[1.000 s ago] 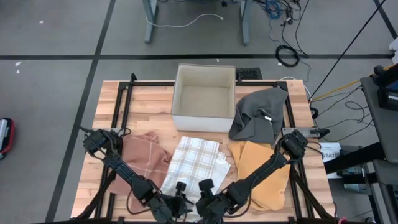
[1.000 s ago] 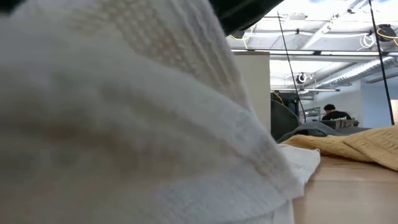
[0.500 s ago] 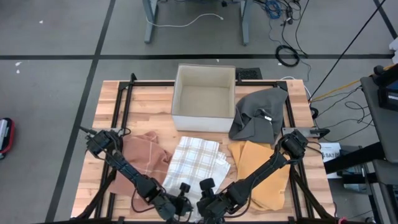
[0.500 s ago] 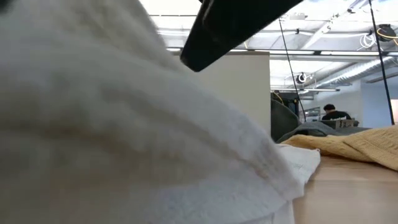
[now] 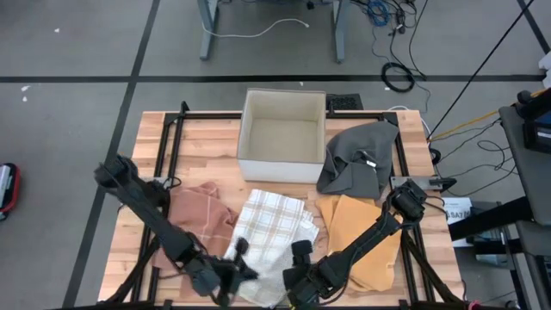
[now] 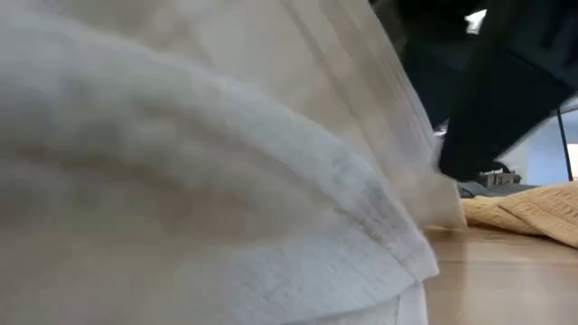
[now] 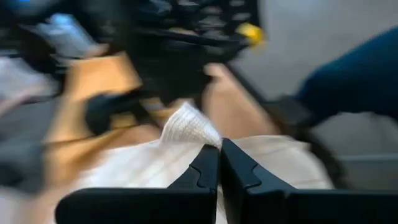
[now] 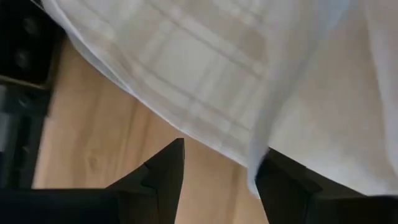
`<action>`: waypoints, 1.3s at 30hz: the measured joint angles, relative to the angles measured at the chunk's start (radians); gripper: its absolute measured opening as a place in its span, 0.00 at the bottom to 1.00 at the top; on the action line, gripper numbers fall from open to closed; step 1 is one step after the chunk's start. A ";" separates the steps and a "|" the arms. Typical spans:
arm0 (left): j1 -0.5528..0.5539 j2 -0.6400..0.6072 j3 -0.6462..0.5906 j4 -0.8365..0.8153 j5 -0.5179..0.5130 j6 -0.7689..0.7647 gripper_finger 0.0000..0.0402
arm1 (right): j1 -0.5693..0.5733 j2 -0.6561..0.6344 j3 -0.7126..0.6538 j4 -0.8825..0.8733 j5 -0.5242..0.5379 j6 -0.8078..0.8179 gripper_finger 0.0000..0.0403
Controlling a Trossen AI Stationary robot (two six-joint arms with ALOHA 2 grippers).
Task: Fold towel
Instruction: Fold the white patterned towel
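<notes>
A white plaid towel [image 5: 269, 232] lies rumpled, long axis near-to-far; left fingers [image 7: 219, 167] pinch its near edge, right fingers [image 8: 214, 171] are spread.

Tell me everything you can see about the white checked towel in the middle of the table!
The white towel with tan checks looks like soft woven cloth. It lies crumpled on the wooden table, between a pink cloth and a mustard-yellow cloth, in front of the white box. The left gripper is shut on a corner of it at the near edge. The right gripper is open beside that edge, under a hanging fold.
</notes>
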 joint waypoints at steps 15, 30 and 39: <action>-0.002 -0.265 0.000 -0.511 -0.530 -0.218 0.00 | 0.037 -0.022 -0.006 0.122 0.054 -0.051 0.42; 0.049 -0.264 0.000 -0.606 -0.564 -0.280 0.00 | -0.049 0.086 -0.005 0.482 -0.104 -0.210 0.42; 0.050 -0.264 0.000 -0.624 -0.558 -0.272 0.00 | -0.146 0.120 -0.005 0.473 -0.350 -0.245 0.42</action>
